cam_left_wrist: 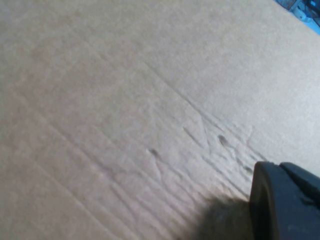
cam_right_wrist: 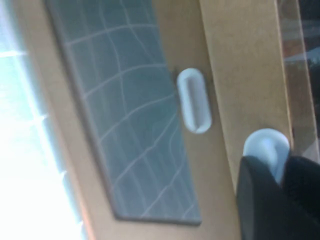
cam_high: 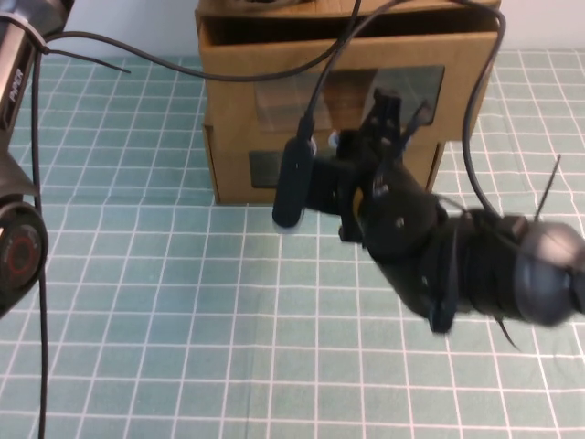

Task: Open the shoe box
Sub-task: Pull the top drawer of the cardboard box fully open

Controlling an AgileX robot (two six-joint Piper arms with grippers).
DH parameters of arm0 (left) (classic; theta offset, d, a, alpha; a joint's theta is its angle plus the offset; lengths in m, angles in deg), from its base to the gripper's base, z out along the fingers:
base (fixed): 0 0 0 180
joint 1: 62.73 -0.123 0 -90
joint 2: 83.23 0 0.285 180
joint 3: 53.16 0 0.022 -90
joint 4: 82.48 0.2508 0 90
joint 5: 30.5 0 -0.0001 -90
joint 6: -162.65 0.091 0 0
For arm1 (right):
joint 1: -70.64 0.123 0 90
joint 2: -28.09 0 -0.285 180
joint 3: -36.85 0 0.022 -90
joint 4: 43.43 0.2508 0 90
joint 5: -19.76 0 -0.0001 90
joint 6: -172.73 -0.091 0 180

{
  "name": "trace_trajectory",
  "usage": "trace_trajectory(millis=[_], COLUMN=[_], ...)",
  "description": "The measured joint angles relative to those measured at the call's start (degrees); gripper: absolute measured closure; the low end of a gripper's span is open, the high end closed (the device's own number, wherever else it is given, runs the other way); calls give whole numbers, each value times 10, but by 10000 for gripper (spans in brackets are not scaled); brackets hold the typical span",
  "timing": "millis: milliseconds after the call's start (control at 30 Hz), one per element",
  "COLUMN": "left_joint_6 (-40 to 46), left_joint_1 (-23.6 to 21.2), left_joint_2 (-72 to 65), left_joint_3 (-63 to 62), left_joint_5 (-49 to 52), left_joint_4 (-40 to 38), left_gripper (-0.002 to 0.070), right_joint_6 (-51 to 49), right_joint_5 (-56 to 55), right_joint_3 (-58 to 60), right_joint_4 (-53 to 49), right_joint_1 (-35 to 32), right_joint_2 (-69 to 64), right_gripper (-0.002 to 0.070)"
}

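Note:
The brown cardboard shoe box [cam_high: 265, 101] stands at the back of the table, with clear windows in its front face. My right gripper [cam_high: 398, 113] reaches up to that front face. In the right wrist view its dark fingers [cam_right_wrist: 260, 200] are shut on a round white knob [cam_right_wrist: 265, 144] on the box front [cam_right_wrist: 235, 75]. A second, oval white handle [cam_right_wrist: 194, 107] sits beside it, next to a window [cam_right_wrist: 125, 115]. My left gripper [cam_left_wrist: 287, 202] is close against a plain cardboard surface [cam_left_wrist: 125, 100], and only one dark finger shows. The left gripper is out of the high view.
The table is covered by a green mat with a white grid [cam_high: 183, 311]. Part of the left arm [cam_high: 18, 229] stands at the left edge. Black cables [cam_high: 183, 64] run across the box front and over the right arm [cam_high: 475, 265].

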Motion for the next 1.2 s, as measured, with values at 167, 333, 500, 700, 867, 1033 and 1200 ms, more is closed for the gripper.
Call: trace_trajectory(millis=[167, 333, 500, 700, 867, 1033, 1200], left_joint_6=[0, 0, 0, 0, 0, 0, 0], left_joint_1=[0, -1, -2, -2, -2, -2, -2], left_joint_2=[0, 0, 0, 0, 0, 0, 4], left_joint_3=[0, 0, 0, 0, 0, 0, 0], left_joint_5=[0, 1, 1, -2, -3, -3, -3], left_joint_4=[0, 2, 2, 3, 4, 4, 8], left_gripper=[680, 680, 680, 680, 680, 680, 680], right_joint_6=[-17, -19, -19, -23, -24, -26, -26], right_joint_5=[31, 63, 70, 32, 25, 29, -36], right_joint_3=[56, 102, 124, 138, 141, 141, 146], right_joint_4=[36, 112, 197, 275, 290, 293, 300], right_joint_1=[52, 120, 175, 203, 205, 218, 207], right_joint_2=[36, 70, 93, 95, 91, 94, 146], right_gripper=[603, 603, 598, 657, 684, 687, 689])
